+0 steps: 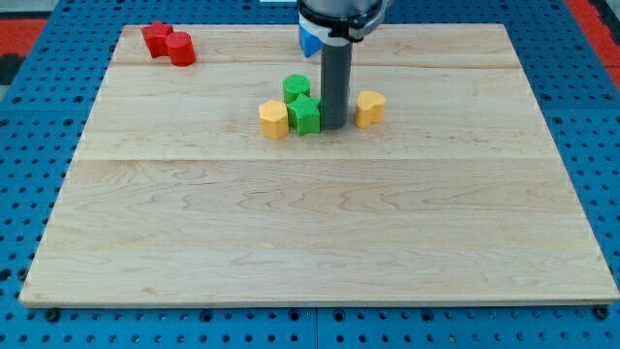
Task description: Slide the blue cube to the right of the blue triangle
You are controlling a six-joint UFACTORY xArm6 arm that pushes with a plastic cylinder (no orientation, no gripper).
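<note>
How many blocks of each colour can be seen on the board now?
Red: 2, touching, at and
Green: 2, at and
Yellow: 2, at and
Blue: 1, partly hidden behind the arm
Total: 7

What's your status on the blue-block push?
My tip down mid-board, between green block and right yellow block. Only a blue block shows, mostly hidden behind the arm at the view's top; shape unclear. Tip nowhere near it.

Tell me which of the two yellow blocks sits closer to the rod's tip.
The yellow block at the view's right, just beside my tip. The other yellow block lies beyond the green blocks.
</note>
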